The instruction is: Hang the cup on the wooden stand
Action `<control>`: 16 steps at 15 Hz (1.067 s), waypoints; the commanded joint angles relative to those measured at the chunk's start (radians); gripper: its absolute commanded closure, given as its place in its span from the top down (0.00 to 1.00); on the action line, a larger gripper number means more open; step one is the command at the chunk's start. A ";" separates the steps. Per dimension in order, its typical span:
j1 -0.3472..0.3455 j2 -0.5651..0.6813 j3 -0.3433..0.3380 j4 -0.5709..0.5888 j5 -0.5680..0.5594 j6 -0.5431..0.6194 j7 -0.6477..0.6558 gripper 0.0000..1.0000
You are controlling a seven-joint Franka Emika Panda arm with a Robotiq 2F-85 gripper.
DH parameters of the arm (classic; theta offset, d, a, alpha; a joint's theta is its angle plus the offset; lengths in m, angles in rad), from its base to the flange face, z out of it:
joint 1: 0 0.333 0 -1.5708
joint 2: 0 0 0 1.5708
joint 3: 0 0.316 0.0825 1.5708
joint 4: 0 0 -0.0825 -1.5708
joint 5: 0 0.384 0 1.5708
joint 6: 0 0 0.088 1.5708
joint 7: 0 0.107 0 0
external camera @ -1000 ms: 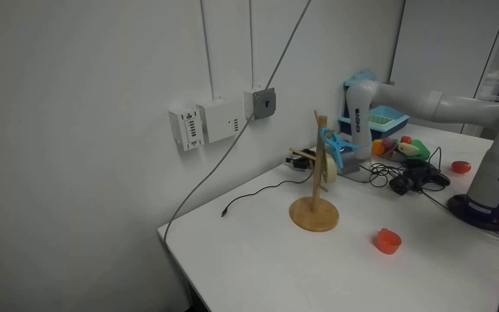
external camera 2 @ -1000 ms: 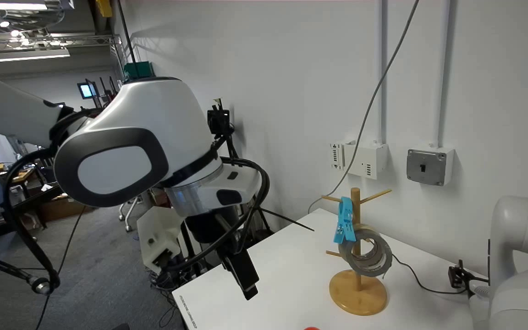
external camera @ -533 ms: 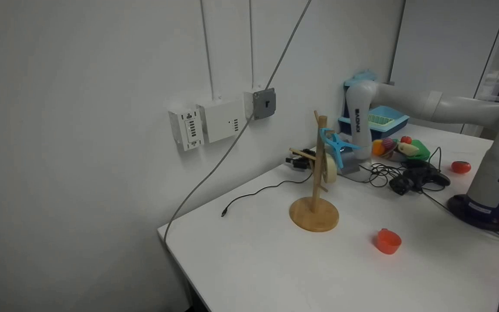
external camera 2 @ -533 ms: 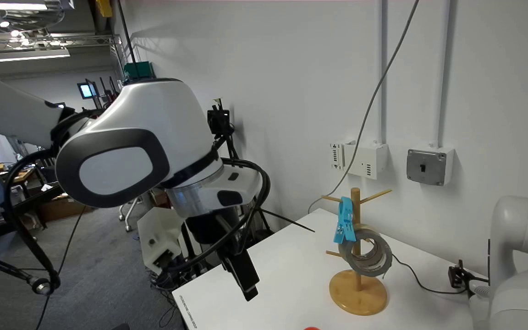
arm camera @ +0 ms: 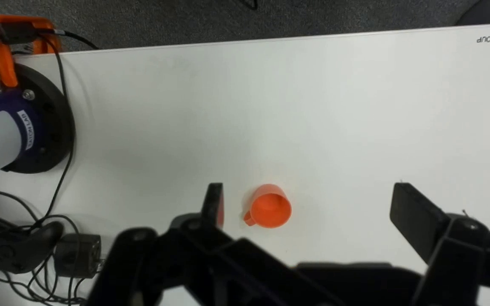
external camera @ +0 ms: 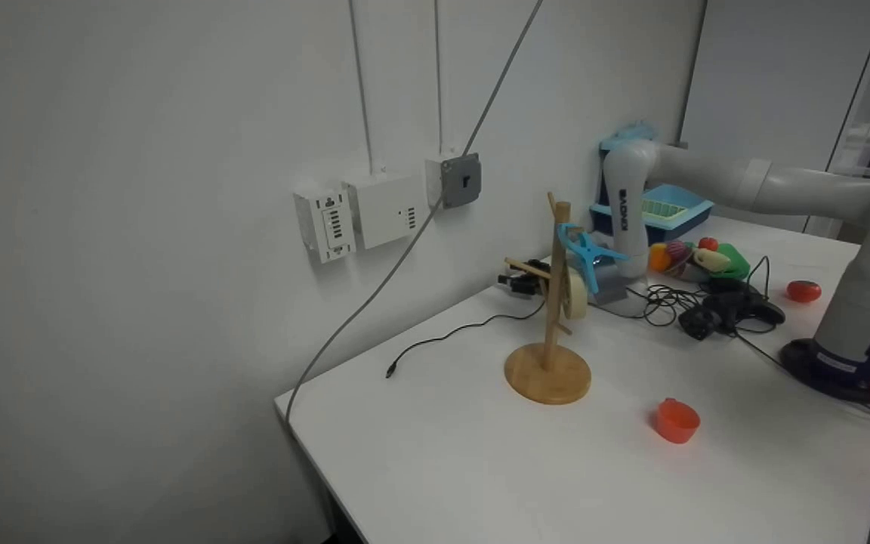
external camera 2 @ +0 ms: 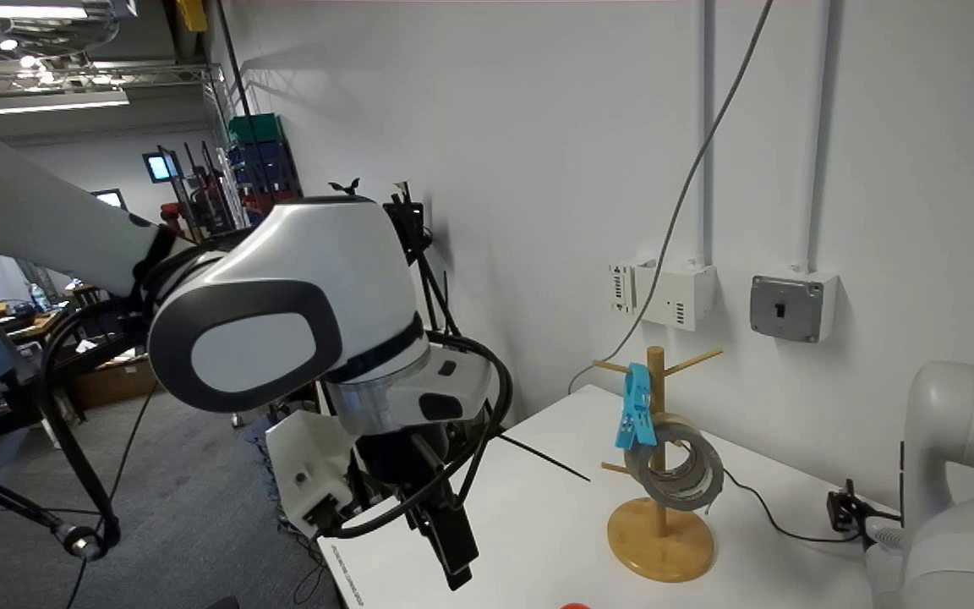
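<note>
I am holding the fingers (arm camera: 417, 221) wide apart; in the lower middle of the wrist view, the smooth, round red-orange cup (arm camera: 269, 207) is standing upright.

Both exterior views share the stand (external camera: 553, 308); the wrist view looks down.

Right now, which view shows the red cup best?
The wrist view: the cup appears largest, handle and inside visible. In an exterior view the whole cup shows smaller; in an exterior view, only a sliver of it at the bottom edge.
</note>
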 commanded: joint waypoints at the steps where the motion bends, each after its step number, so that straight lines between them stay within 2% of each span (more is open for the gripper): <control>1: 0.025 0.080 0.000 0.025 0.023 0.044 -0.033 1.00; 11: 0.088 0.256 0.035 0.119 0.095 0.110 -0.144 1.00; 13: 0.094 0.265 0.050 0.138 0.106 0.096 -0.165 1.00; 14: 0.080 0.238 0.050 0.106 0.073 0.093 -0.116 1.00; 16: 0.081 0.246 0.055 0.110 0.074 0.093 -0.115 1.00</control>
